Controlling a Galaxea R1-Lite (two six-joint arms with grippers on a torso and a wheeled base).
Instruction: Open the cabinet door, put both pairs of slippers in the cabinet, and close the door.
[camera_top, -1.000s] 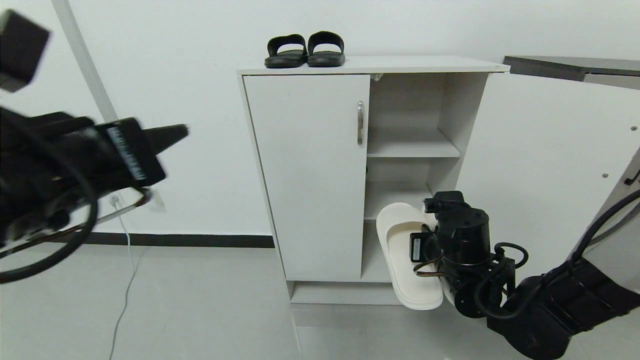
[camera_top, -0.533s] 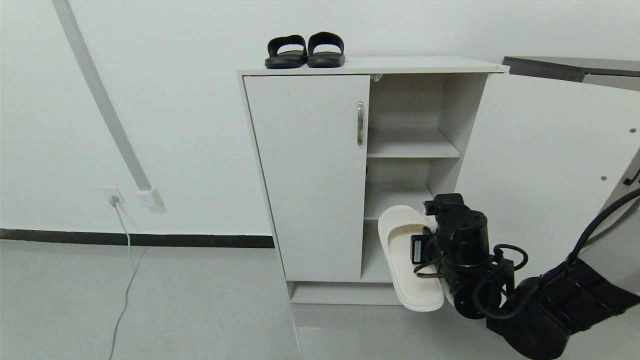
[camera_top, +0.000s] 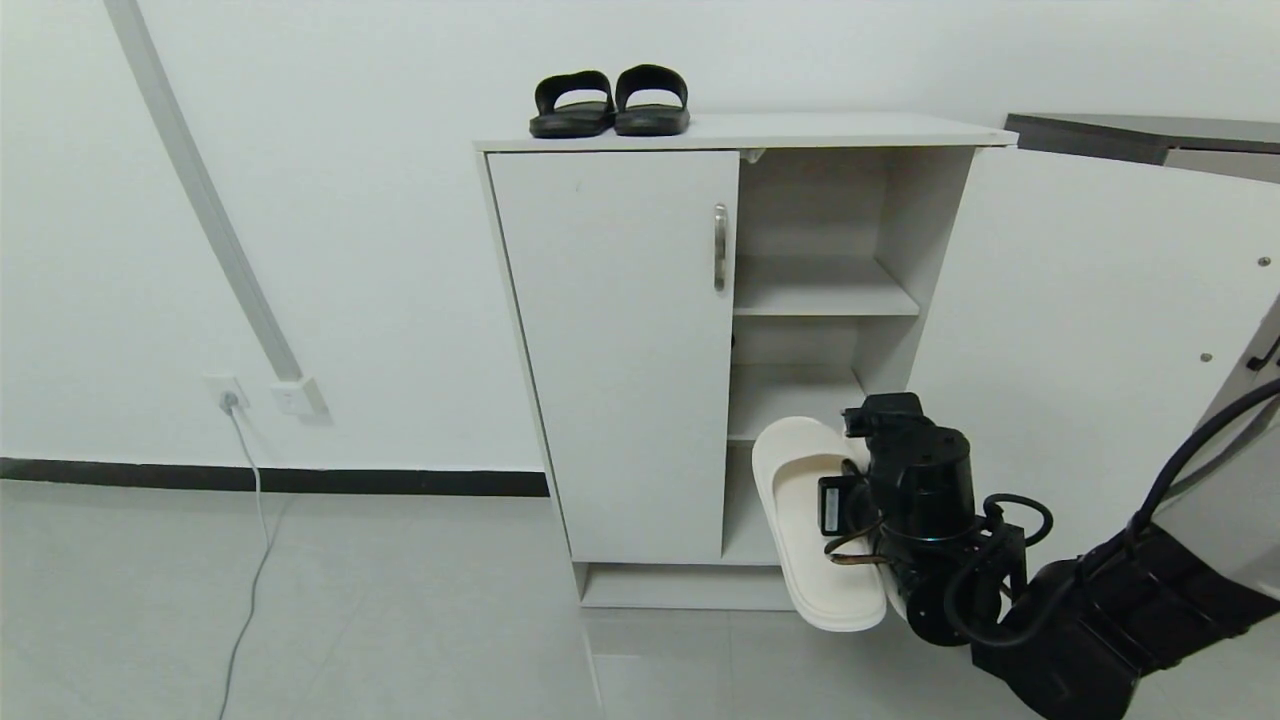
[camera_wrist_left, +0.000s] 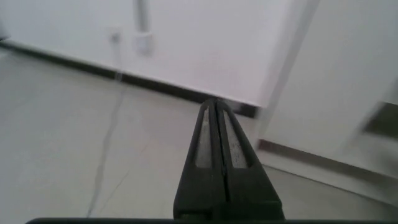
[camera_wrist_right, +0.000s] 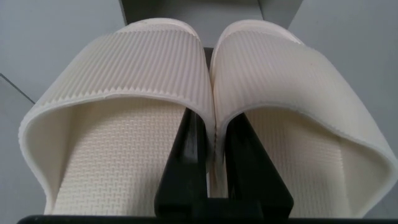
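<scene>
As the left arm has nothing to carry just now, the left tool (camera_wrist_left: 216, 109) hangs over the floor (camera_wrist_left: 62, 168) with its two fingers pressed flat together and nothing between them, out of the way of the work, I think. To the right stands the white cabinet (camera_top: 900, 128). Its left door (camera_top: 610, 350) is closed, and on its top, toward the left end, the black slippers (camera_top: 610, 100) sit side by side, not yet put inside. The right door (camera_top: 1090, 320) stands wide open, so the shelves (camera_top: 820, 298) are free to reach. In front of the lower compartment the right tool (camera_top: 850, 505) is clenched on the white slippers (camera_top: 812, 520). Its fingers pinch the inner edges of both straps together, which lets one tool carry the pair as a single thing. The pair hangs in the air, tilted and not level, toes toward the opening, close before the lower shelf but not resting on it. The slippers are cream-white, of soft foam as it seems, with ribbed straps and a finely patterned footbed, and they look clean.
</scene>
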